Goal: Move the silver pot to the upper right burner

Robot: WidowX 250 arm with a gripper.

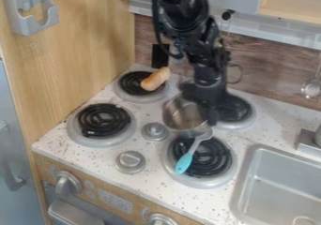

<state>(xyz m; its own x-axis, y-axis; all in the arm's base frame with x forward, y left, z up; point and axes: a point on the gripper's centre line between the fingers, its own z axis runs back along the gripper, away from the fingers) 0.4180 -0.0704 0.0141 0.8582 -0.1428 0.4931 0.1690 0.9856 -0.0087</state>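
Near the upper right burner (237, 110), toward the middle of the counter (271, 120), the silver pot (180, 113) is seen below and beside the end effector (209, 110), and its right side is partly covered by the black parts. Whether the end effector is open or closed cannot be told, and a grip on the pot cannot be confirmed. Across the lower right burner (217, 161), a utensil with a turquoise end (184, 163) is laid at a slant. On the upper left burner (132, 82), an elongated tan toy food (155, 79) is placed.

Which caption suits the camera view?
Black robot pincer at the round silver metal pot, left of the black-coiled upper right burner.
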